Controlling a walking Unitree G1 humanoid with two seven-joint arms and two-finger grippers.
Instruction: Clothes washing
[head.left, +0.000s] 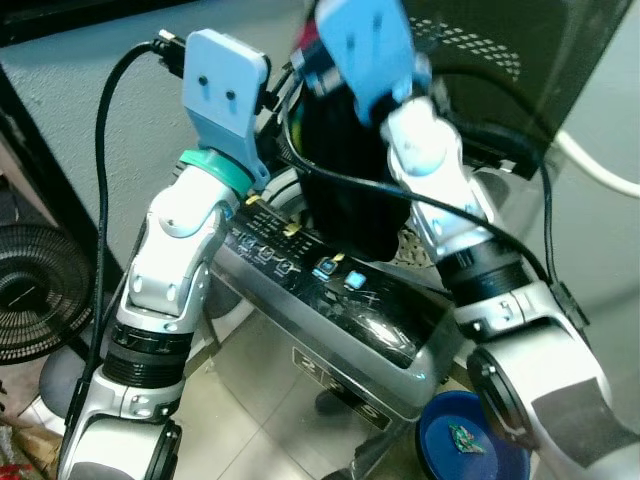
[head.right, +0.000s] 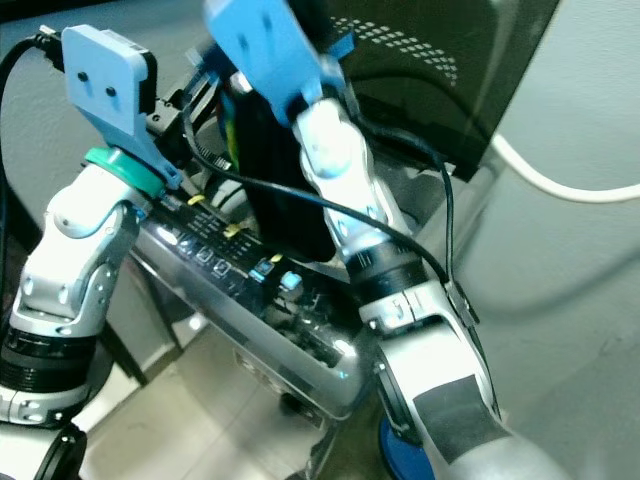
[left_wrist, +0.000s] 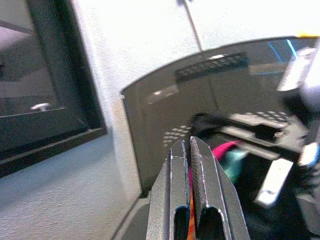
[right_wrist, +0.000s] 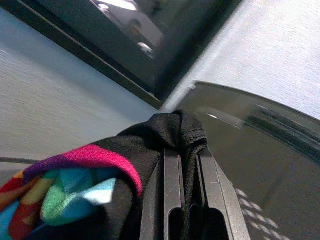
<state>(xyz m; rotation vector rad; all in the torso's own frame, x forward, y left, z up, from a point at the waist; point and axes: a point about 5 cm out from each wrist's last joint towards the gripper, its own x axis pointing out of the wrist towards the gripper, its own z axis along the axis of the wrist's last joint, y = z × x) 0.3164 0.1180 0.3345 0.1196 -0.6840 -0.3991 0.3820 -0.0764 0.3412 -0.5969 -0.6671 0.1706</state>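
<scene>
My right pincer (right_wrist: 182, 165) is clamping the black garment (head.left: 350, 190) above the washing machine (head.left: 330, 300); left pincer (left_wrist: 190, 165) is closing on nothing. Risk: dangling fabric snagging the panel

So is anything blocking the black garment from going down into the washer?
Nothing visible does. The right gripper holds the black garment above the washing machine, whose lid stands raised behind; the opening itself is hidden by the garment.
</scene>
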